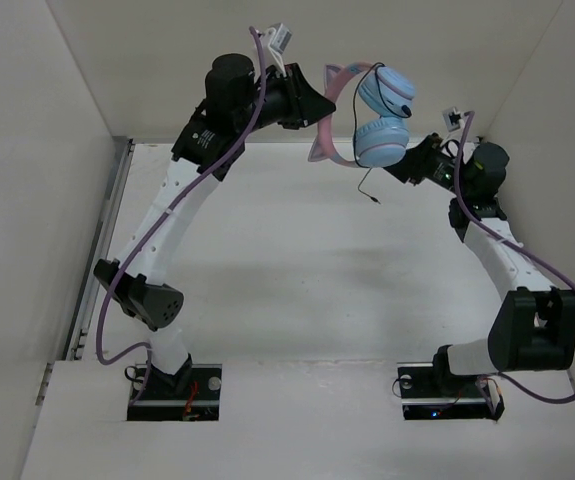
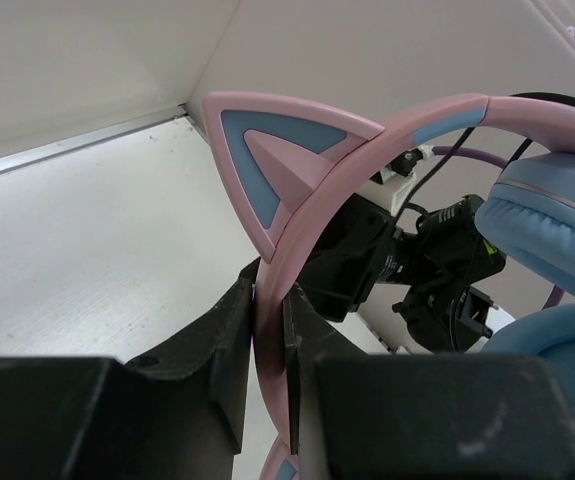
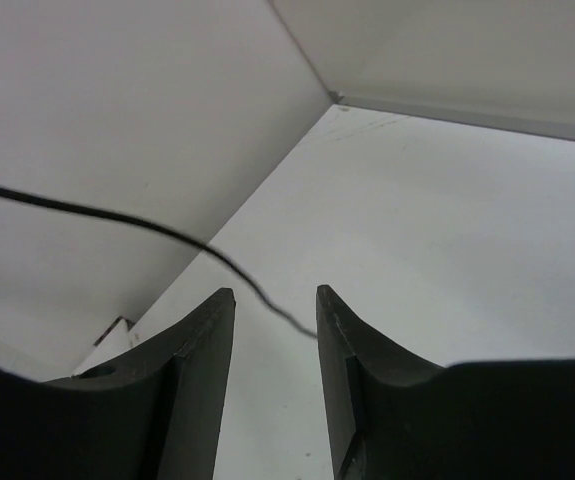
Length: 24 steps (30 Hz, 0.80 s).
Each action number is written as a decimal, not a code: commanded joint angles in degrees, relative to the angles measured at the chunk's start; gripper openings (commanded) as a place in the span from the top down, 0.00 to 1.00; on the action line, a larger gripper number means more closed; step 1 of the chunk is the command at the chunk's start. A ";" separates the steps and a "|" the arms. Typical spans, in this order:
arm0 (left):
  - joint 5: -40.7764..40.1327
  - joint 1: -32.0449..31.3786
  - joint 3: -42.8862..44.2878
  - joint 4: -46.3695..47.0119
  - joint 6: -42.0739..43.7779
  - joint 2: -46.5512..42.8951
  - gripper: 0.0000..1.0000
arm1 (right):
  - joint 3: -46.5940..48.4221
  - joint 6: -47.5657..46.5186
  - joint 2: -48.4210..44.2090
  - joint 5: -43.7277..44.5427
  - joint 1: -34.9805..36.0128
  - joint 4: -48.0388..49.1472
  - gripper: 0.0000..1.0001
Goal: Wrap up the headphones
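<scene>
Aloft near the back wall, the headphones (image 1: 379,125) hang well clear of the worktop (image 1: 267,260), carried by the left claw (image 2: 270,310), whose jaws are pinched tight on the pink headband (image 2: 307,180) just below one cat ear (image 2: 277,150). The two light blue ear cups (image 1: 380,140) sit stacked on the far side of that grip, toward the right arm.

The right claw (image 3: 275,300) waits just beside the lower cup with its jaws partly parted and nothing clamped between them. The thin black cable (image 3: 167,232) crosses its wrist view from the left edge and dips to the gap at the fingertips; whether it touches either finger cannot be told. From above, the loose end of the cable dangles below the cups and trails to a small plug (image 1: 377,200), hanging free over the worktop.

The next move appears to turn on that line: the cable runs crosswise ahead of the right claw's opening, not along it, and the right arm is plainly the nearer of the two to the slack. The wrap seems not yet finished, with that length unwound.
</scene>
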 commanded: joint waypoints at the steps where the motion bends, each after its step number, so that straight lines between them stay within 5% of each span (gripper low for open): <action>1: 1.38 0.92 2.73 6.20 -3.00 -2.71 1.00 | 2.17 -2.09 -1.11 -0.80 -0.49 1.39 0.55; 24: 1.64 -1.72 5.19 6.11 -3.09 -2.89 1.00 | 3.40 -2.35 2.06 0.61 6.01 1.57 0.55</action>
